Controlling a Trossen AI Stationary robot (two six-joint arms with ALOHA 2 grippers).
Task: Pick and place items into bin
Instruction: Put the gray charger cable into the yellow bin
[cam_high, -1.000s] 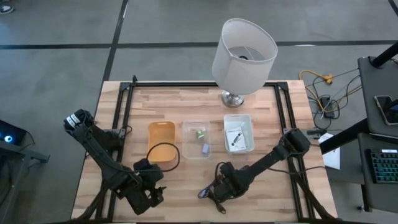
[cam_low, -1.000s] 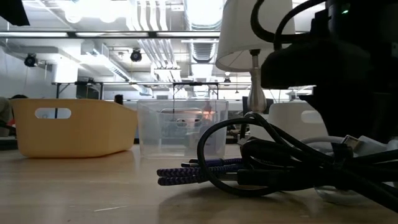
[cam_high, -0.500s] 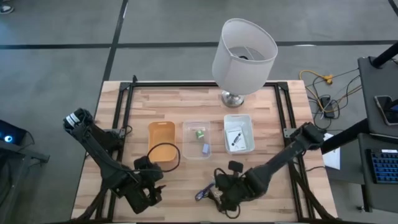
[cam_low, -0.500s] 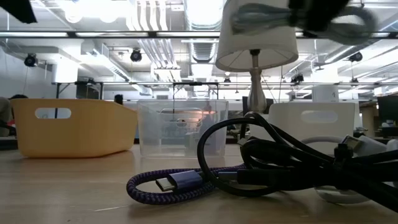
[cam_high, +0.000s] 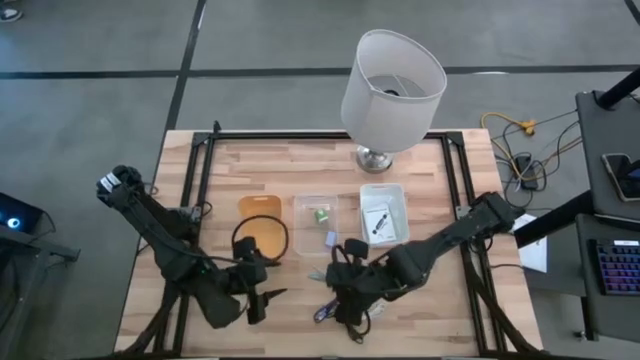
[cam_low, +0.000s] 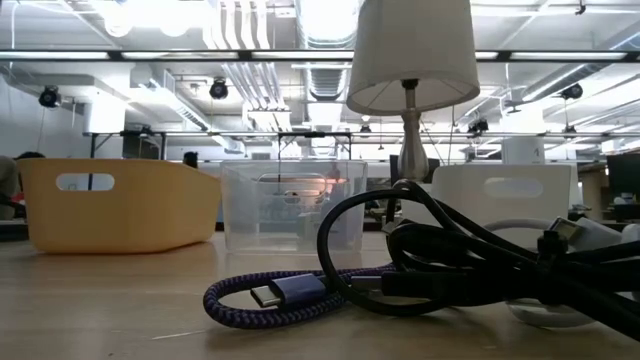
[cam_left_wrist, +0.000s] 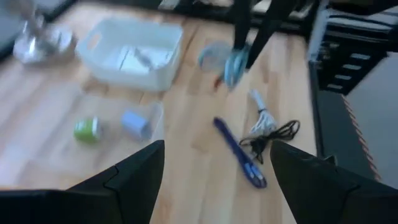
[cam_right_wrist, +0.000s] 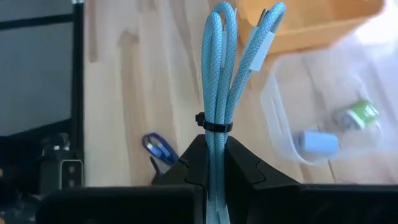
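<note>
My right gripper (cam_high: 335, 283) is shut on a light blue cord bundle (cam_right_wrist: 217, 81) bound with a black tie, above the table in front of the clear bin (cam_high: 318, 225). A purple cord (cam_low: 275, 295) and black cords (cam_low: 450, 260) lie on the table near its near edge. Green (cam_right_wrist: 360, 114) and blue (cam_right_wrist: 316, 143) pieces lie in the clear bin. The white bin (cam_high: 383, 213) holds a white packet with dark parts. My left gripper (cam_high: 262, 298) is open, left of the cords and in front of the orange bin (cam_high: 258, 222). My right gripper pinches the light blue cord bundle between its two fingers (cam_right_wrist: 249, 168), just behind the black tie (cam_right_wrist: 213, 127). The fingers lie along the bundle, whose looped end (cam_right_wrist: 217, 15) and connector (cam_right_wrist: 267, 28) stick out past the fingertips. The left wrist view shows the cord (cam_left_wrist: 233, 65) lifted clear.
Three bins stand in a row mid-table: orange, clear, white. A large white lamp (cam_high: 392, 90) stands behind the white bin at the far edge. A white cord (cam_left_wrist: 261, 115) lies beside the black one. Bare wood shows to the left and right of the bins.
My right gripper has risen from the cord pile with the light blue bundle and moved toward the far edge and left, toward the clear bin. The purple cord was dragged out of a straight bundle into a loop. My left gripper has moved right and a little farther, turning toward the cords.
</note>
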